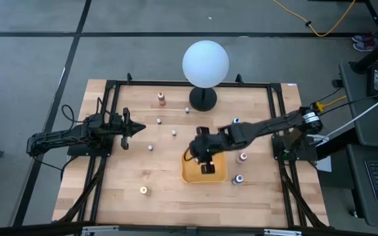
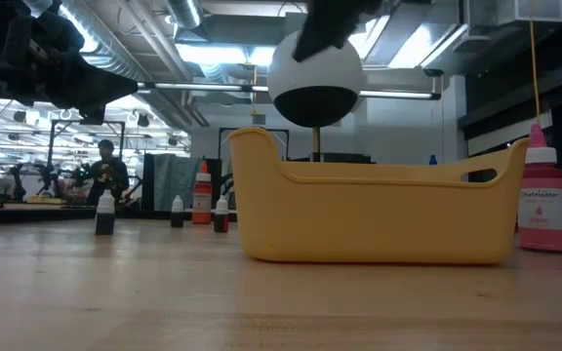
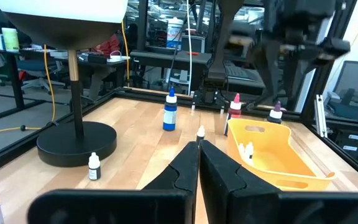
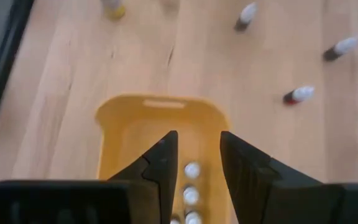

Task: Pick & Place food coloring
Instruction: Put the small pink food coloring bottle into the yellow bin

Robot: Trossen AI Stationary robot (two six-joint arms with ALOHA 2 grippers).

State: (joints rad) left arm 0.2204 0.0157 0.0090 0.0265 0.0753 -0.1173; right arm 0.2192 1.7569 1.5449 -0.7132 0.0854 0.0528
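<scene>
A yellow tray (image 1: 220, 176) sits on the wooden table, with small white-capped food coloring bottles (image 4: 192, 170) lying in it. My right gripper (image 1: 207, 164) hangs open above the tray, tilted down, nothing between its fingers (image 4: 160, 163). More food coloring bottles stand upright on the table: orange (image 1: 161, 99), blue (image 1: 236, 121), pink (image 1: 243, 157), purple (image 1: 239, 179) and yellow (image 1: 144, 191), plus small dark ones (image 1: 150, 148). My left gripper (image 1: 126, 128) waits shut at the table's left, held level above the wood.
A lamp with a white globe (image 1: 205, 63) and a black round base (image 1: 203, 99) stands at the far middle. A black frame (image 1: 113, 85) runs around the table. The pink bottle (image 2: 540, 200) stands just right of the tray (image 2: 379, 210).
</scene>
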